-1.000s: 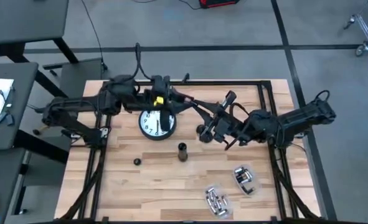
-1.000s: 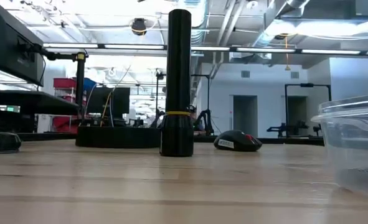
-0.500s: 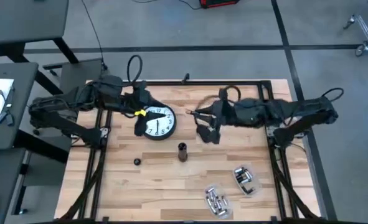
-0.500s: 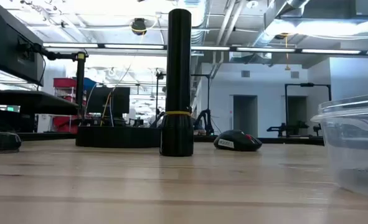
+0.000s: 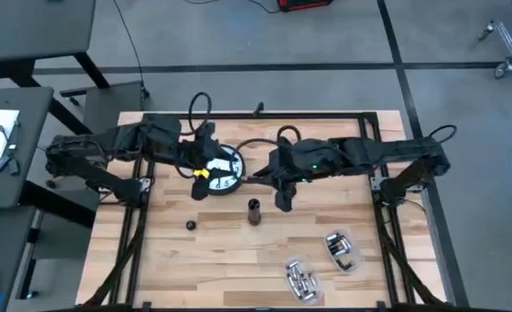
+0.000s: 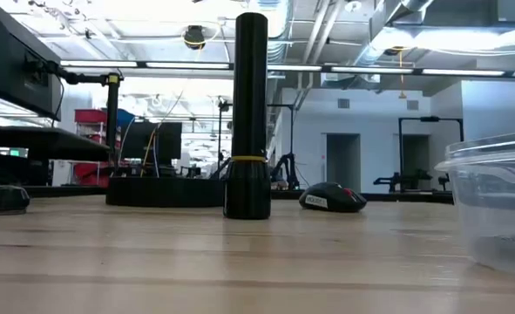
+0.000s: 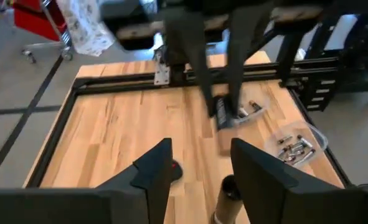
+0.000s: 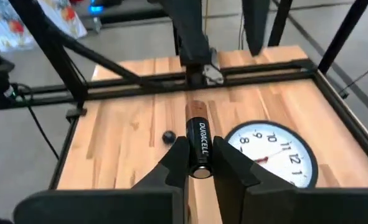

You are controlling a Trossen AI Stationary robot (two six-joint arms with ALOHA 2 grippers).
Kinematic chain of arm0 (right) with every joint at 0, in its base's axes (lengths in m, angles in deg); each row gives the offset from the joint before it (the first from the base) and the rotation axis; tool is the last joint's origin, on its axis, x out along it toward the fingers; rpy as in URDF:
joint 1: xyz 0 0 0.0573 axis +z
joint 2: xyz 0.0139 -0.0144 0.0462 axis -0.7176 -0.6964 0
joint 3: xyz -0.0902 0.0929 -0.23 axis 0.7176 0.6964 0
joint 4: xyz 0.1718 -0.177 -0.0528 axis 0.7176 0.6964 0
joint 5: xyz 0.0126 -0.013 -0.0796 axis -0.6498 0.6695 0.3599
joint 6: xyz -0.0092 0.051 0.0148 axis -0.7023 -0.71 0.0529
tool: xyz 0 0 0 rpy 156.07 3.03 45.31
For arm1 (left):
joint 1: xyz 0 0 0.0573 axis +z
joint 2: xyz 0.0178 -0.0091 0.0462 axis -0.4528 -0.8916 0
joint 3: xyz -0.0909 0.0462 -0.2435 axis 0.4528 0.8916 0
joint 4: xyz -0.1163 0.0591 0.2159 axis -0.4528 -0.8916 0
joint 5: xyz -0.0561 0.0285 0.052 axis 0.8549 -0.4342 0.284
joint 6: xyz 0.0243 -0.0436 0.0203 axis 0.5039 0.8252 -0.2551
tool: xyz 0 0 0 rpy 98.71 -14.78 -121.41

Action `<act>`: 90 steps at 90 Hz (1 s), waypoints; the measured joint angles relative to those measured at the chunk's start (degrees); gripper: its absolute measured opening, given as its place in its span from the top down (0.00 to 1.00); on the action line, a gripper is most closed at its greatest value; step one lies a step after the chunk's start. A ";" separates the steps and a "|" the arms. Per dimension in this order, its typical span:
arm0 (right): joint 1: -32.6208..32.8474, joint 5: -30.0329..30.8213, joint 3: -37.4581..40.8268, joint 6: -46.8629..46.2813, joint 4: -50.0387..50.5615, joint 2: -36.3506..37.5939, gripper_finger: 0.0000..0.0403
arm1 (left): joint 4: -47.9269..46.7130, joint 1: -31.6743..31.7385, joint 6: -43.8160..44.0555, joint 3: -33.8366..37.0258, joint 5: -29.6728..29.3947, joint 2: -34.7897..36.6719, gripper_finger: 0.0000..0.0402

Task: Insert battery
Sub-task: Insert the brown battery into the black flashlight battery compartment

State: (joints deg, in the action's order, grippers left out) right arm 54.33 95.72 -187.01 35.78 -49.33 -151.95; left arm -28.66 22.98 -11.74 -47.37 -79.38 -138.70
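Observation:
A black flashlight body [image 5: 254, 211] stands upright on its wide end mid-table, also plain in the low view [image 6: 248, 113]. My right gripper [image 5: 283, 198] hovers just right of it, shut on a Duracell battery [image 8: 198, 144]. My left gripper [image 7: 199, 168] is open over the near left rim of the wall clock [image 5: 221, 169], which lies flat; in the left wrist view the flashlight [image 7: 229, 193] shows at the bottom, between its fingers. A small black cap [image 5: 191, 225] lies left of the flashlight. My right gripper pinches the battery's black part [image 8: 200, 163] between its two fingers [image 8: 179, 158], with the battery lying along the fingers. Its copper-coloured end [image 8: 196, 113] sticks out forward past the fingertips. The battery is lifted clear of the table.
Two clear plastic containers with loose batteries sit at the near right [image 5: 340, 250] [image 5: 301, 279]; one fills the low view's right edge [image 6: 492, 209]. A small dark object with red [image 6: 331, 199] lies just beyond the flashlight. A black frame [image 5: 385, 225] borders the wooden top.
My left gripper has drawn back from over the clock's face toward the table's left, ending at the clock's near left rim. My right arm has stretched out leftward, and its gripper has come a little toward the near edge, closer to the flashlight. The flashlight has stayed put.

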 joint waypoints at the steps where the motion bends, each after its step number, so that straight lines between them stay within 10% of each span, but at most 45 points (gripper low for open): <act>1: 0.00 -0.01 -0.01 0.00 0.00 0.00 0.93 | 0.07 0.00 0.19 0.00 -0.01 0.01 0.66; 29: -0.50 0.00 -0.04 0.20 -0.38 0.29 0.93 | 0.90 0.04 2.55 -0.03 2.06 -0.27 0.97; 90: -1.02 0.05 -0.02 0.81 -0.21 0.38 0.93 | -0.06 -0.59 3.49 -0.02 2.69 -3.31 1.00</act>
State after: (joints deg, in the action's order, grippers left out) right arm 53.31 95.77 -187.03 36.59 -49.55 -151.57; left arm -28.72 22.39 -8.24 -47.40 -76.69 -142.01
